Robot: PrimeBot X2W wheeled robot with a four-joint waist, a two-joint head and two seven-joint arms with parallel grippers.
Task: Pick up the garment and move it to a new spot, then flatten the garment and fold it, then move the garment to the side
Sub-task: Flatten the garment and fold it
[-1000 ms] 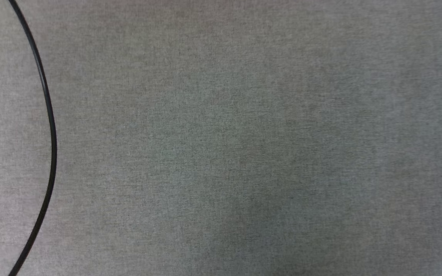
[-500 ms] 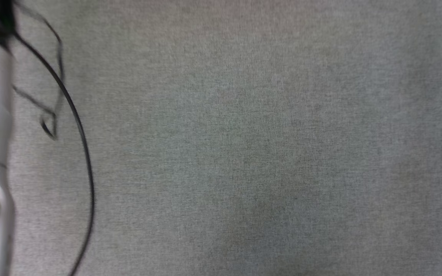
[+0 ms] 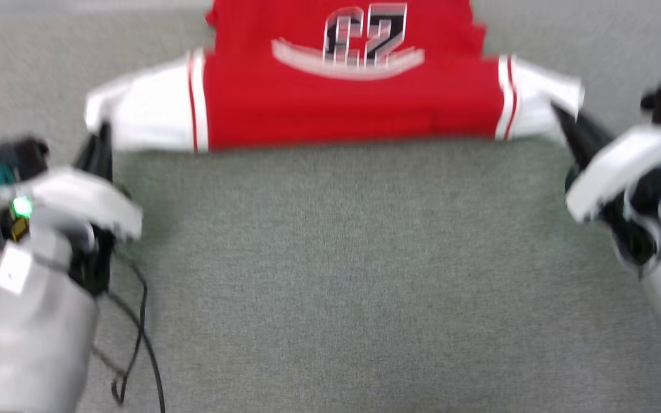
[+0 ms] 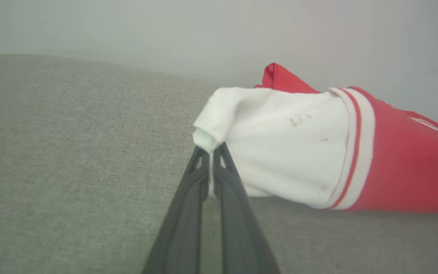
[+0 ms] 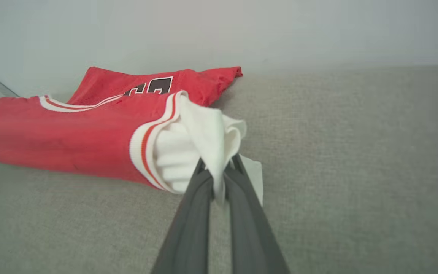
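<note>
The garment [image 3: 342,109] sits by the far edge of the bench [image 3: 330,275], stretched between 2 arms. The left end effector [image 3: 100,137] and right end effector [image 3: 560,117] are each clamped on a white sleeve tip. Such thin pinches could slip if 1 arm pulls harder, skewing the fold.

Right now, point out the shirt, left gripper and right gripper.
shirt [image 3: 336,109]: head view, red body.
left gripper [image 4: 211,152]: left wrist view, midway between its fingertips.
right gripper [image 5: 219,164]: right wrist view, midway between its fingertips.
</note>
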